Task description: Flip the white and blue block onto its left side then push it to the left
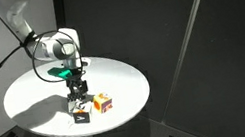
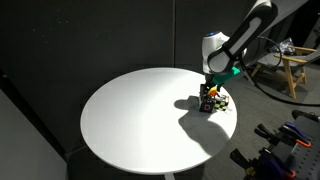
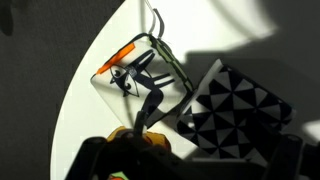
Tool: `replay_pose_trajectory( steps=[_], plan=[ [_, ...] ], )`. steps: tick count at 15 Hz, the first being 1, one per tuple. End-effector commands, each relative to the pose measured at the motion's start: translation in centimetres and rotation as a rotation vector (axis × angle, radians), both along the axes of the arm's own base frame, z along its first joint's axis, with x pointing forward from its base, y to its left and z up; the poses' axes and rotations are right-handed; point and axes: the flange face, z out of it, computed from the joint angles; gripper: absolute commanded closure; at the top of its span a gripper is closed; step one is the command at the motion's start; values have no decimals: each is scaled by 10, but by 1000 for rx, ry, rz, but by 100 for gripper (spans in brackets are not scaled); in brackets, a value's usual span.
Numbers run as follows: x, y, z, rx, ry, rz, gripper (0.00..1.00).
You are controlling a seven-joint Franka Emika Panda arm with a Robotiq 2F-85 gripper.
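White and blue block (image 3: pixel 235 110) sits on the counter (image 1: pixel 26 96) near the rim, its checkered white face filling the right of my wrist view. My hand (image 1: pixel 77 91) hangs low over the cluster of cubes, with the orange cube (image 1: pixel 102 103) just beside. My fingers stand fully open, and they grip nothing. I judge the flip not yet done; I am lining up for it. Next I need a fingertip against the block's upper edge to tip it onto its left side without nudging the neighbour.
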Motion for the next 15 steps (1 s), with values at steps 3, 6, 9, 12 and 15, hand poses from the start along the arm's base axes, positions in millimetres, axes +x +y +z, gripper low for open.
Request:
replay_pose_trajectory(
  steps=[3,6,9,12,15],
  plan=[
    [6,0,0,-29,-13,-2,0],
    [5,0,0,-37,-15,1,0],
    [5,2,0,-51,-18,7,0],
    [5,3,0,-66,-20,8,0],
    [4,5,0,-75,-21,12,0]
  ],
)
